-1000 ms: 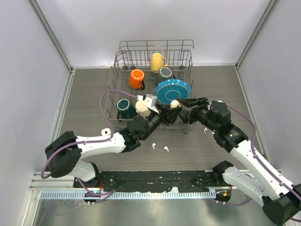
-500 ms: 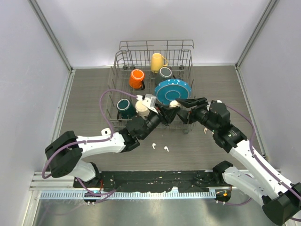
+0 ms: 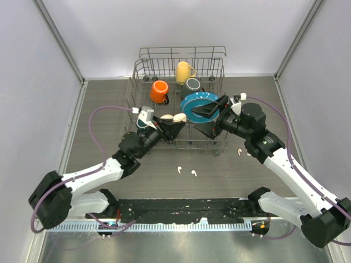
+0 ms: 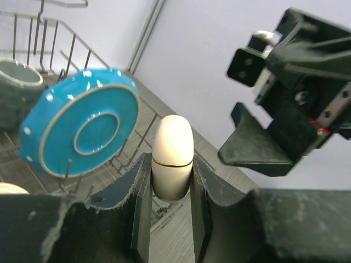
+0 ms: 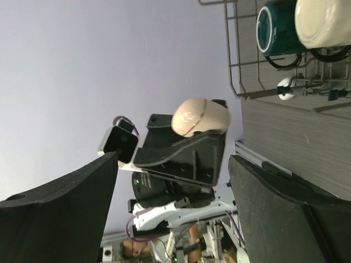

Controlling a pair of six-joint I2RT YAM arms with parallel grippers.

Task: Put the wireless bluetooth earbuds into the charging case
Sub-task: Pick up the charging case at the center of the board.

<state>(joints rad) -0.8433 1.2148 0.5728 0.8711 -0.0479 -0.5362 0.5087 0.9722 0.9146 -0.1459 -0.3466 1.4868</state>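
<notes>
My left gripper (image 3: 174,124) is shut on a cream-white rounded charging case (image 3: 179,116) and holds it in the air over the front of the dish rack. In the left wrist view the case (image 4: 172,156) stands upright between the fingers (image 4: 140,186), its lid seam closed. My right gripper (image 3: 201,117) is wide open and empty, facing the case from the right; its own view shows the case (image 5: 200,116) ahead. Two white earbuds (image 3: 179,170) (image 3: 194,173) lie on the table in front of the rack. Another earbud (image 3: 239,150) lies by the right arm.
A wire dish rack (image 3: 143,71) stands at the back with a blue plate (image 3: 202,104), an orange mug (image 3: 159,91), a yellow mug (image 3: 183,71), a grey mug (image 3: 192,84) and a teal mug (image 3: 143,124). Grey walls close in both sides.
My left gripper has pulled back to the left with the case. My right gripper has moved up and back over the rack, so the two grippers stand farther apart.
</notes>
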